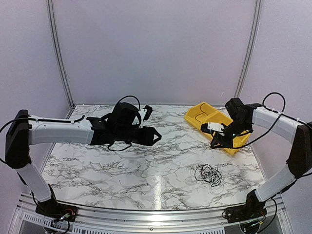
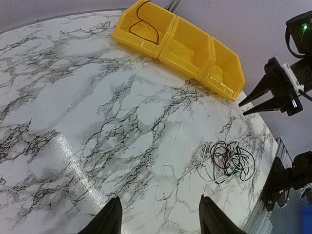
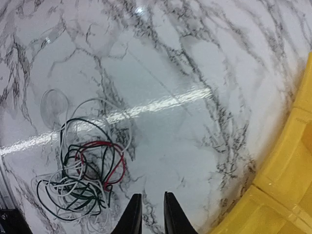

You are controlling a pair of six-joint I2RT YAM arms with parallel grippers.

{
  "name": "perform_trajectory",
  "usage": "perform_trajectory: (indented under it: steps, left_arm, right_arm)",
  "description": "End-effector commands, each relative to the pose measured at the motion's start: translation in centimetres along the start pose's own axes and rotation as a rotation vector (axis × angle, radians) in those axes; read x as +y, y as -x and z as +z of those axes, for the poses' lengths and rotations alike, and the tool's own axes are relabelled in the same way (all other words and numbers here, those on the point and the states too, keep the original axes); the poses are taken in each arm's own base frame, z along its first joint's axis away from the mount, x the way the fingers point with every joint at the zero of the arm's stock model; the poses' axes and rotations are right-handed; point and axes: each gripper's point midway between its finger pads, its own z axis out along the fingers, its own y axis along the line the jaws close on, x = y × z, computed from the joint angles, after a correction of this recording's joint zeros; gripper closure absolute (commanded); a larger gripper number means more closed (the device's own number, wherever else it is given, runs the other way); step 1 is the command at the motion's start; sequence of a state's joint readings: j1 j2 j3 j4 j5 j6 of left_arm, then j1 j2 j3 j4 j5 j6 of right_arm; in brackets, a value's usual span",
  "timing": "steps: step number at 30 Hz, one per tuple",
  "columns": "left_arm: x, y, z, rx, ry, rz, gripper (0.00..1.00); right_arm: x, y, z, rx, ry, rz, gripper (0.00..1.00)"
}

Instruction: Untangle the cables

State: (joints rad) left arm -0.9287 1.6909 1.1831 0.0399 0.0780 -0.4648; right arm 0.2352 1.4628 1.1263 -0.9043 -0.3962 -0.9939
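Note:
The cables (image 1: 209, 174) lie in a loose tangle of black, white, red and green wires on the marble table, front right. The tangle also shows in the left wrist view (image 2: 231, 160) and the right wrist view (image 3: 85, 178). My left gripper (image 1: 155, 136) hovers over the table's middle, well left of the tangle, jaws about half open and empty (image 2: 161, 222). My right gripper (image 1: 214, 142) hangs by the yellow bin, above and behind the tangle. Its jaws (image 3: 152, 217) stand a narrow gap apart with nothing between them.
A yellow bin (image 1: 229, 141) with three compartments stands at the back right, also seen in the left wrist view (image 2: 222, 80). Its far end compartment holds a looped red and black wire (image 2: 146, 24). The right table edge and arm base (image 2: 287, 180) are close to the tangle.

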Motion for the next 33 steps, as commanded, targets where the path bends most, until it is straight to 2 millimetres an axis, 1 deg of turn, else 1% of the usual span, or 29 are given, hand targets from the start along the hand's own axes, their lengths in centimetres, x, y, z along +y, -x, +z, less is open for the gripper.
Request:
perform_trajectory:
  steps: [1,2,4,8,13,17,21,25,27,30,33]
  left_arm:
    - [-0.5,-0.2,0.7,0.037,-0.013,-0.002,0.43]
    - [-0.4,-0.5,0.8,0.05,-0.01,-0.006,0.43]
    - [-0.3,-0.8,0.8,0.063,-0.004,-0.014,0.43]
    - [0.1,-0.8,0.8,0.057,0.014,-0.03,0.43]
    - [0.6,-1.2,0.5,0.056,0.032,-0.046,0.43]
    - [0.7,-1.4,0.2,0.056,0.038,-0.046,0.43]
    - [1.0,-1.6,0.1,0.056,0.048,-0.045,0.44]
    - [1.1,-1.8,0.2,0.062,0.049,-0.049,0.44]
    - [1.1,-1.7,0.3,0.059,0.048,-0.051,0.44]
    - [1.1,-1.8,0.4,0.061,0.048,-0.053,0.44]
    - [1.0,-1.8,0.5,0.061,0.044,-0.053,0.44]
  right_arm:
    - [3.1,-2.0,0.8,0.04,0.101,-0.035,0.82]
    - [3.4,-2.3,1.3,0.045,0.126,-0.013,0.81]
    - [4.2,-2.5,2.3,0.041,0.179,0.038,0.74]
    - [5.2,-2.5,3.5,0.027,0.278,0.117,0.67]
    - [5.7,-3.1,5.3,0.066,0.381,0.221,0.62]
    - [5.3,-3.6,6.5,0.095,0.393,0.277,0.62]
    - [4.6,-3.4,7.0,0.095,0.375,0.302,0.63]
    - [4.5,-3.4,7.3,0.101,0.388,0.329,0.67]
    - [4.6,-3.5,7.5,0.104,0.394,0.345,0.71]
    - [4.6,-3.5,7.5,0.107,0.397,0.358,0.8]
    - [4.3,-3.4,7.3,0.104,0.389,0.363,0.86]
